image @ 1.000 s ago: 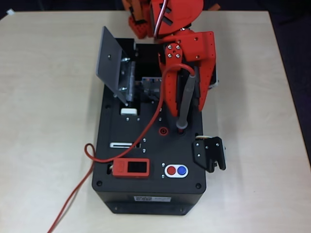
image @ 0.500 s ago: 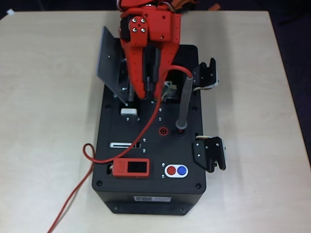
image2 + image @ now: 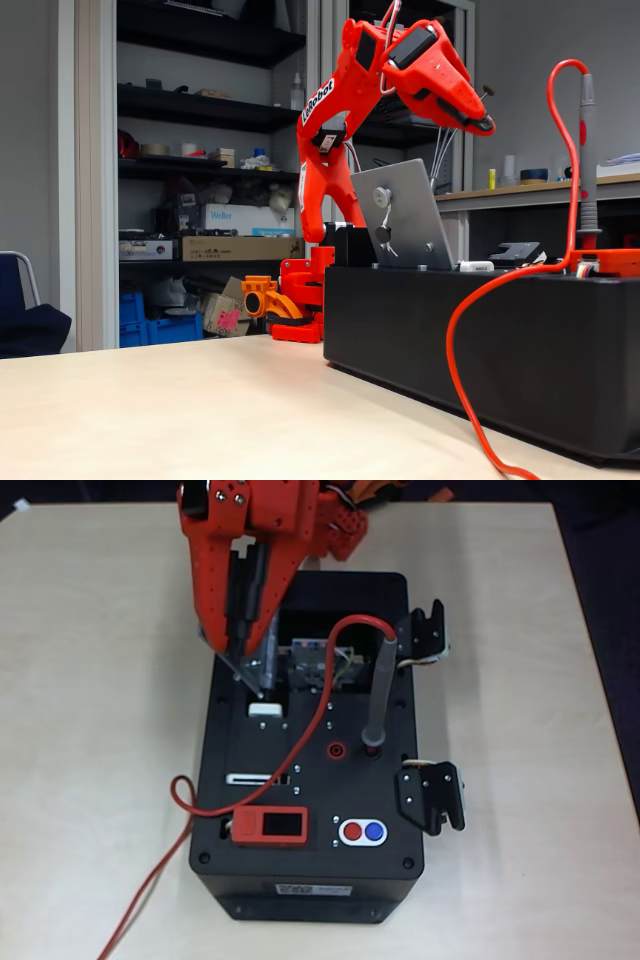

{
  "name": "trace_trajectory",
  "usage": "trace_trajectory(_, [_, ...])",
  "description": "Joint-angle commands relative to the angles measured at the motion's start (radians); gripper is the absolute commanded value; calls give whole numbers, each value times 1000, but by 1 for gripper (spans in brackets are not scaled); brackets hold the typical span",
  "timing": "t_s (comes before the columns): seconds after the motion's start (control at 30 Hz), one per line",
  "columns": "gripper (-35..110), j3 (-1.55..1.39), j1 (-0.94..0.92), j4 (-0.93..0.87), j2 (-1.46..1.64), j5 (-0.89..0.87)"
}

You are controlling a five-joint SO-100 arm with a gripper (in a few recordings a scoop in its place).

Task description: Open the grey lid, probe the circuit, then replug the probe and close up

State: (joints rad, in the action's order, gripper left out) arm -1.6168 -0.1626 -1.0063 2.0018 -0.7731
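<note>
On the pale wooden table (image 3: 90,680) stands the black box (image 3: 310,880), and the red arm (image 3: 340,110) has swung from the box's middle to its left edge in the overhead view. Its gripper (image 3: 228,640), empty with fingers fully shut, now hovers over the grey lid (image 3: 400,215), which stays raised. The probe (image 3: 380,695) remains upright in its socket.

Lid (image 3: 400,215) matt brushed grey metal; box (image 3: 240,780) matt black plastic; arm (image 3: 345,100) glossy red plastic; table (image 3: 90,730) smooth pale wood laminate.
</note>
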Motion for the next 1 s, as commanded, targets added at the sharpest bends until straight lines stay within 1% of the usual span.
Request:
trace_trajectory(0.0, [0, 54, -41, -21, 2, 63])
trace_trajectory(0.17, [0, 69, -87, -5, -11, 179])
trace_trajectory(0.5, [0, 84, -192, 5, -44, 509])
trace_trajectory(0.77, [0, -15, -316, 181, -72, 729])
trace_trajectory(0.83, [0, -54, -342, 233, -74, 747])
trace_trajectory(0.97, [0, -114, -370, 281, -83, 747])
